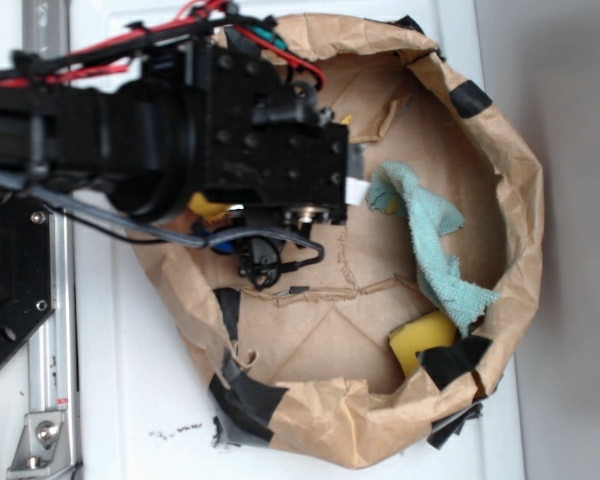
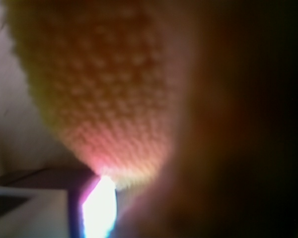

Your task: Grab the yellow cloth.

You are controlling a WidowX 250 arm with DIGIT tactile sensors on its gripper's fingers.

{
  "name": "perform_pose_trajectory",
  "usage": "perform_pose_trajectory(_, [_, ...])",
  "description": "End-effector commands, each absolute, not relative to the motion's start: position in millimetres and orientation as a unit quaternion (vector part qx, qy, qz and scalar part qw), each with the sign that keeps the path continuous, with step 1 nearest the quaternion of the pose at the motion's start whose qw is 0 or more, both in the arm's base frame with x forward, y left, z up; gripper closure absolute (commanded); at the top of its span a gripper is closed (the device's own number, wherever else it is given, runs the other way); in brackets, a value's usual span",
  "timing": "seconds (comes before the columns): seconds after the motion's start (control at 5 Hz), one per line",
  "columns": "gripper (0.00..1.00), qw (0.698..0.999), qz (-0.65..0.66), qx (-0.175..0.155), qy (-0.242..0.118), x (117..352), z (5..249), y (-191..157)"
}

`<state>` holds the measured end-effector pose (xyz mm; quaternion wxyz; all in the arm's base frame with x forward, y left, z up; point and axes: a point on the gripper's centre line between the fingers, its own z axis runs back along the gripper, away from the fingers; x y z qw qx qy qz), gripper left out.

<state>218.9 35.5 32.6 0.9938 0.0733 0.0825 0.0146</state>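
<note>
On my exterior feed, the white bench [image 1: 130, 380] carries a wide brown paper basin [image 1: 525, 200], its rim patched with black tape. The black arm [image 1: 100, 130] reaches in from nine o'clock and covers the basin's upper left quarter.

The yellow cloth [image 2: 104, 89] fills my wrist feed: a blurred, nubbly mustard weave pressed right up against the lens, glowing orange where light bleeds through. From outside, only a small yellow scrap shows at the arm's lower edge, near eight o'clock of the wrist block, and I cannot be sure it is the same cloth. I judge the cloth lies directly under the end effector [image 1: 355, 190], touching or nearly so, with no gap left to close. Its long axis cannot be read from either feed.

Whether the jaws are apart, together or clamped on fabric I cannot tell; the arm hides them outside and the wrist feed is too blurred.

A pale teal rag [image 1: 435, 245] drapes from the end effector's three o'clock down toward five o'clock, just beside the tip, and could be caught along with the target. A small smooth yellow block [image 1: 420, 340] sits at five o'clock by the rim, well apart.
</note>
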Motion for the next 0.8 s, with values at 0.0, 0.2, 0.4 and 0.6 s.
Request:
perform_pose_trajectory(0.0, [1.00,0.986,0.100,0.124,0.037,212.6,100.0,43.7])
perform_pose_trajectory(0.2, [1.00,0.987,0.118,0.103,0.027,209.2,133.6,39.2])
perform_pose_trajectory(0.4, [1.00,0.990,0.133,0.002,-0.043,202.7,183.9,21.3])
perform_pose_trajectory(0.6, [1.00,0.988,0.132,0.002,-0.074,204.5,203.5,5.3])
